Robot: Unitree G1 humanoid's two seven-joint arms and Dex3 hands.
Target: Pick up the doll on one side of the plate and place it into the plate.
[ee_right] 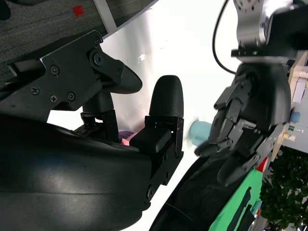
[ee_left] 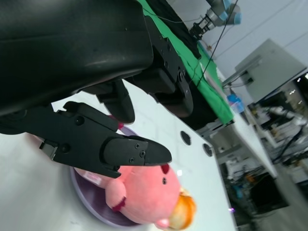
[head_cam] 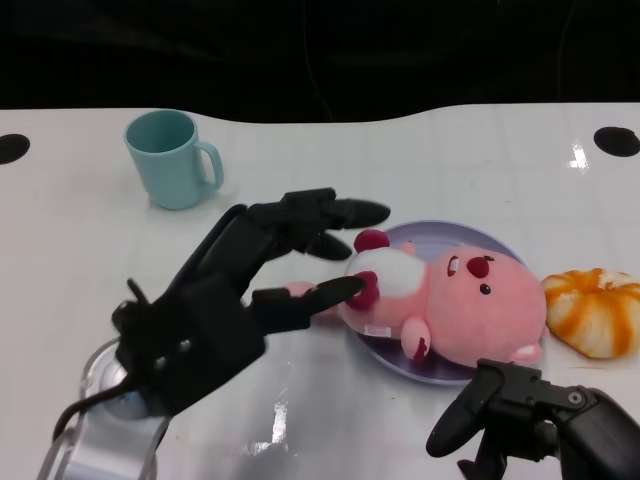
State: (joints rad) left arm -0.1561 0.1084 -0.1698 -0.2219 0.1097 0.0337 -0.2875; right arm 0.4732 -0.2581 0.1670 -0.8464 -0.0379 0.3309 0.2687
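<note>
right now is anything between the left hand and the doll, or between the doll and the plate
Nothing visible. The left hand has its fingers above the doll, which already lies on the plate. The cup and orange object sit off to the sides.

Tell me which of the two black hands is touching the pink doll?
Neither: the left hand's fingertips are above the pink doll on the purple plate. The right hand sits apart, nearer the robot.

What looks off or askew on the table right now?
Only the pink plush doll: it lies on its side across the purple plate, its head hanging past the plate's right rim near the orange-and-white pumpkin toy. The light blue mug stands upright; nothing is spilled.
</note>
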